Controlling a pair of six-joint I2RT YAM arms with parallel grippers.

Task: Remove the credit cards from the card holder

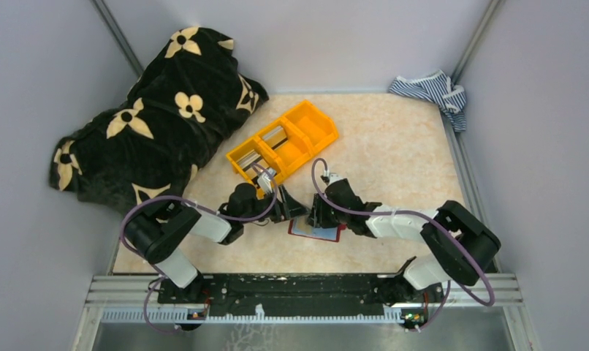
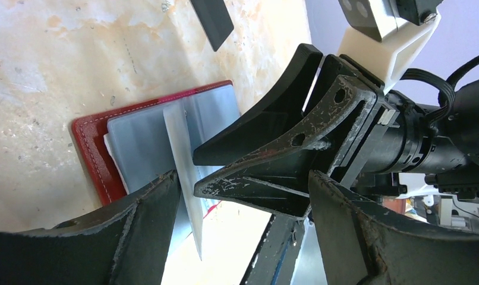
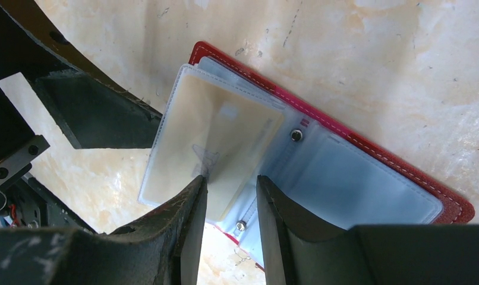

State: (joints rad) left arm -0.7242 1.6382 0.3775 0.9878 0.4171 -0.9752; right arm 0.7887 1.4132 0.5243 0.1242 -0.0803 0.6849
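The card holder (image 1: 322, 233) lies open on the table, dark red outside (image 3: 403, 169) with light blue pockets (image 2: 136, 142). One clear sleeve (image 2: 179, 148) stands lifted off it, and a pale beige credit card (image 3: 225, 139) sits inside that sleeve. My right gripper (image 3: 231, 208) hangs just over the sleeve's near edge. Its jaws stand apart, and the gap between them shows the card behind. From the left, my left gripper (image 2: 243, 237) faces the right one (image 2: 195, 169). It is wide open, with the sleeve's edge beside its left finger (image 2: 124, 231). A dark flat card (image 2: 213, 21) lies on the table further off.
An orange three-compartment bin (image 1: 310, 124) with grey flat pieces in it stands behind the grippers. A black blanket with cream flowers (image 1: 153, 117) fills the back left. A striped cloth (image 1: 430, 88) lies in the back right corner. Walls close in both sides.
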